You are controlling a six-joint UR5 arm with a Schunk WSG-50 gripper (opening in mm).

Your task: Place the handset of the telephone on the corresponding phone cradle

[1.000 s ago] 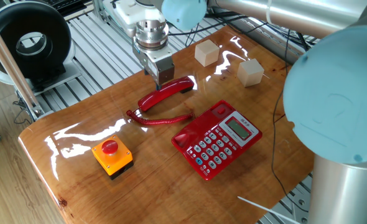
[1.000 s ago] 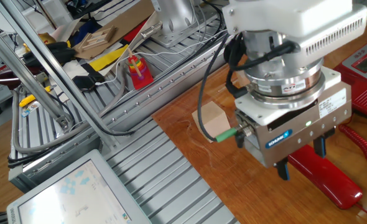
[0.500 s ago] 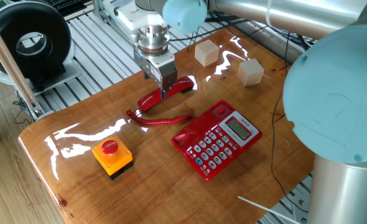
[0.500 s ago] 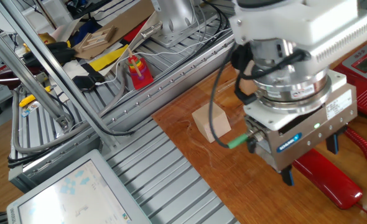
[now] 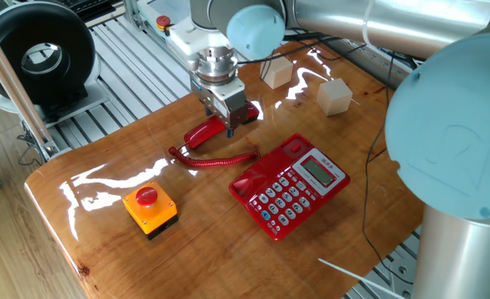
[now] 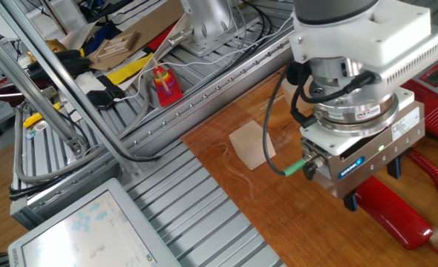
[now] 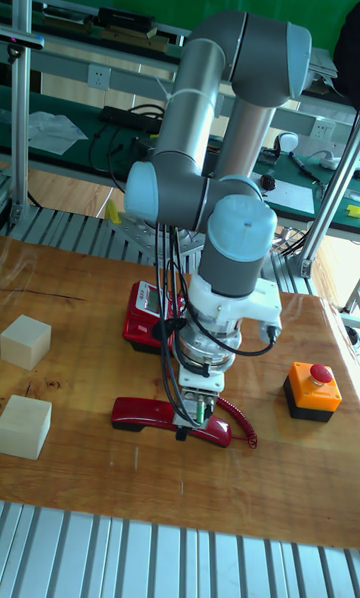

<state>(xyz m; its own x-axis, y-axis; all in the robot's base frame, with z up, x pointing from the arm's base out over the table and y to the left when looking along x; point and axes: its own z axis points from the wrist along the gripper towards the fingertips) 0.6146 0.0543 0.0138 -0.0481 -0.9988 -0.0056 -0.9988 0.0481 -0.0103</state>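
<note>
End effector (image 5: 231,126) has dropped over the handset's (image 5: 203,132) middle, fingers open astride it, not yet clamped. Grasp imminent; telephone (image 5: 289,184) cradle waits, near right.

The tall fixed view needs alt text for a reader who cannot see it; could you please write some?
A grey robot arm lowers its gripper onto a red handset lying on a wooden table. The red telephone sits behind it, two wooden cubes left, an orange button box right.
</note>
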